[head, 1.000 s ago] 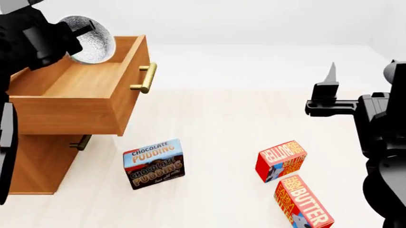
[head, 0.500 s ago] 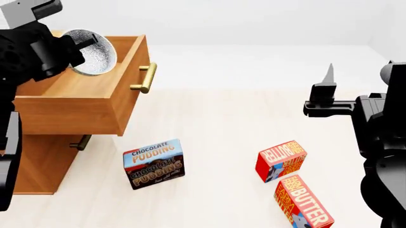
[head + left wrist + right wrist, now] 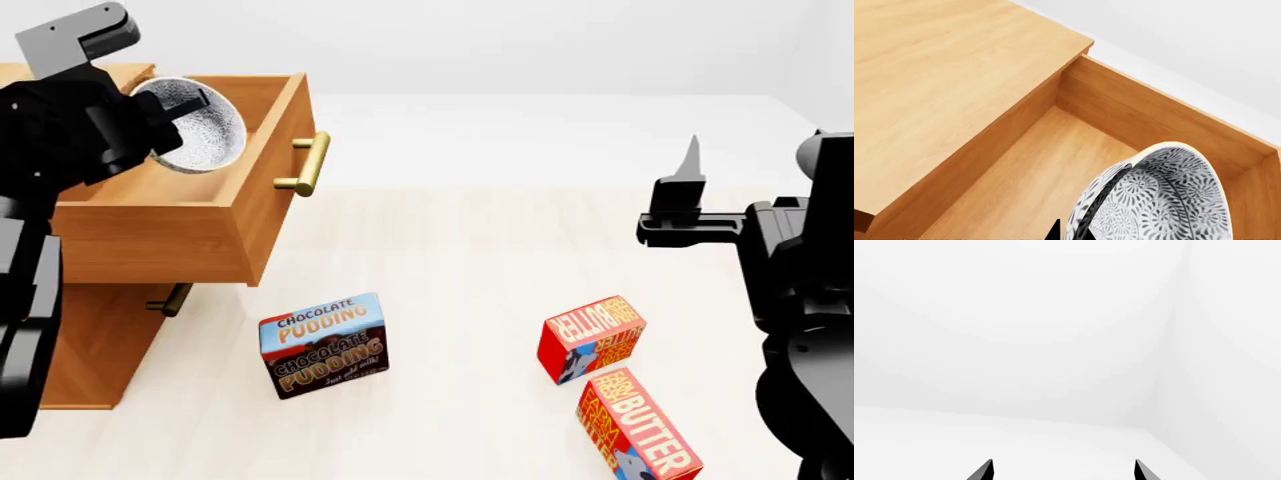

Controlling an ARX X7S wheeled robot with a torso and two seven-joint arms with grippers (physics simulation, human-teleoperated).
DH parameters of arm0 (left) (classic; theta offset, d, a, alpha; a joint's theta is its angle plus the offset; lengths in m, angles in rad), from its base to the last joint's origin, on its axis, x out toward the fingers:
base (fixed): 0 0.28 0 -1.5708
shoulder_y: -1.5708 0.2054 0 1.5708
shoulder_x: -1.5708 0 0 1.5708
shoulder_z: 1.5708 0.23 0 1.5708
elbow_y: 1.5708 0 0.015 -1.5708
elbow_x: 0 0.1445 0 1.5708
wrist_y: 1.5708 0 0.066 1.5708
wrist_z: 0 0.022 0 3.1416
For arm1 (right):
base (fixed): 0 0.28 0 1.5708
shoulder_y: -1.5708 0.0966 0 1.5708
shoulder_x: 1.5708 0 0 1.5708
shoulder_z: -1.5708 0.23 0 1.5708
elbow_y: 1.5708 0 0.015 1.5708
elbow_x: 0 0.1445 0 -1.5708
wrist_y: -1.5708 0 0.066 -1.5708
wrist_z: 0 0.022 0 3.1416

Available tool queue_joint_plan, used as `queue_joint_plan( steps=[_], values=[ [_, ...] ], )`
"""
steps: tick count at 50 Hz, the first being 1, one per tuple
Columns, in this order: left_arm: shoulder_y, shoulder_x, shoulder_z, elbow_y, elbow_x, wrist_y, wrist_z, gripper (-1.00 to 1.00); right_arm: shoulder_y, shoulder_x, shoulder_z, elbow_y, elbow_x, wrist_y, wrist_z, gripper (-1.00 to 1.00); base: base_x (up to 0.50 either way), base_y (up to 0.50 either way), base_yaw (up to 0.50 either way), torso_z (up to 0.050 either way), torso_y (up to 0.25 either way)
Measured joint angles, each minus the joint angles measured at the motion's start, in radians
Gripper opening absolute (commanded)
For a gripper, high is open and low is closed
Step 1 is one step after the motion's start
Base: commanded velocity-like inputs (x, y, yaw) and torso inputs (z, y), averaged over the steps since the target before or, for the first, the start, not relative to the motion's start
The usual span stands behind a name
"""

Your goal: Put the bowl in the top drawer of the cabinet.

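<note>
The speckled white-grey bowl (image 3: pixel 203 132) (image 3: pixel 1164 200) hangs tilted on its side over the inside of the open top drawer (image 3: pixel 154 240), above the drawer floor (image 3: pixel 1031 187). My left gripper (image 3: pixel 163 108) (image 3: pixel 1071 233) is shut on the bowl's rim, one finger on each side of the wall. The drawer is pulled out from the light wooden cabinet (image 3: pixel 80 350) (image 3: pixel 934 75), and its brass handle (image 3: pixel 310 165) faces right. My right gripper (image 3: pixel 687 175) (image 3: pixel 1063 470) is open and holds nothing, raised far to the right.
A chocolate pudding box (image 3: pixel 327 343) stands on the pale floor in front of the cabinet. Two red butter boxes (image 3: pixel 591 337) (image 3: pixel 638 425) lie at the lower right. The lower drawer's small handle (image 3: pixel 171 300) shows under the open drawer.
My left arm has brought the bowl down and slightly right, from above the drawer's back edge to lower inside the drawer opening. The right arm has barely moved.
</note>
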Motion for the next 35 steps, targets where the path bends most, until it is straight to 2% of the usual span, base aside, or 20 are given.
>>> queue_joint_plan(
  steps=[24,25,35],
  values=[
    [-0.002,0.009,-0.014,-0.039,0.039,0.012,0.019,-1.00,0.000,0.001,-0.013,0.013,0.003,-0.012,0.007,1.00,0.00,0.00,0.00,0.000,0.000],
    [-0.002,0.009,-0.015,-0.039,0.040,0.011,0.019,1.00,0.000,0.001,-0.013,0.014,0.003,-0.013,0.007,1.00,0.00,0.00,0.00,0.000,0.000],
    [-0.005,0.008,-0.027,-0.031,0.053,0.009,0.019,1.00,-0.003,0.002,-0.017,0.022,0.002,-0.025,0.008,1.00,0.00,0.00,0.00,0.000,0.000]
  ],
)
